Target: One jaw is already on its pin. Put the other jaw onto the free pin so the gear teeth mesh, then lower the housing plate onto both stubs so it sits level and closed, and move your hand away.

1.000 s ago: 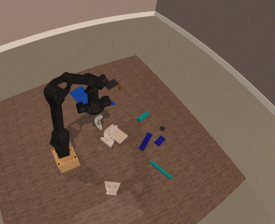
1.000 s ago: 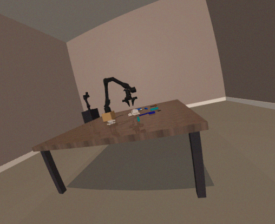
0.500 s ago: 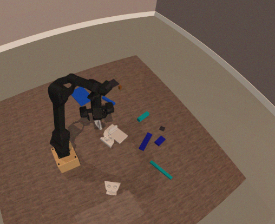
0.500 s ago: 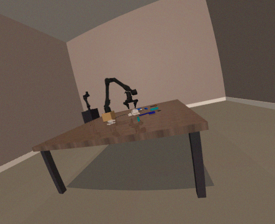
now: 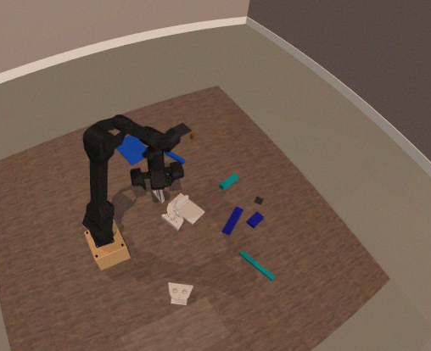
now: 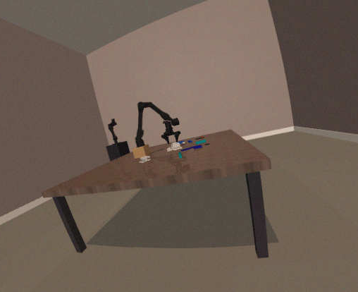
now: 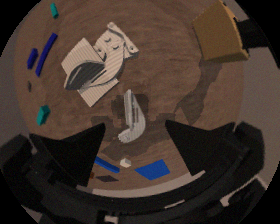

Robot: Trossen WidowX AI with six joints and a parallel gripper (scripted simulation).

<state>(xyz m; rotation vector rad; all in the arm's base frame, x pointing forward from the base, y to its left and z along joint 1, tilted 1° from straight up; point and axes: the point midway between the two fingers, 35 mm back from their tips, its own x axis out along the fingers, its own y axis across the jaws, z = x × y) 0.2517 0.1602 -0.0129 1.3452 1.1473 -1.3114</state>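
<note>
My gripper point(image 5: 159, 191) point(image 6: 173, 142) point(image 7: 135, 124) is open and empty, above the loose pale jaw point(image 5: 160, 197) point(image 7: 136, 131). In the wrist view that curved jaw shows between the spread fingertips. The pale base point(image 5: 192, 211) point(image 7: 100, 94) stands beside it on the table, and the mounted jaw point(image 7: 84, 73) lies over it. The base's pin section point(image 5: 173, 220) point(image 7: 111, 46) has small round features; which pin is free is too small to tell. The pale housing plate point(image 5: 180, 292) point(image 6: 144, 159) lies apart from the base, nearer the front of the top view, and is outside the wrist view.
The wooden arm mount point(image 5: 112, 254) point(image 6: 141, 151) point(image 7: 216, 35) stands left of the base. A blue panel point(image 5: 132, 150) point(image 7: 153, 170) and blue bar point(image 5: 176, 158) lie behind the gripper. Teal blocks point(image 5: 229, 181) point(image 5: 257, 265) and dark blue blocks point(image 5: 232, 220) point(image 5: 255, 220) lie to the right.
</note>
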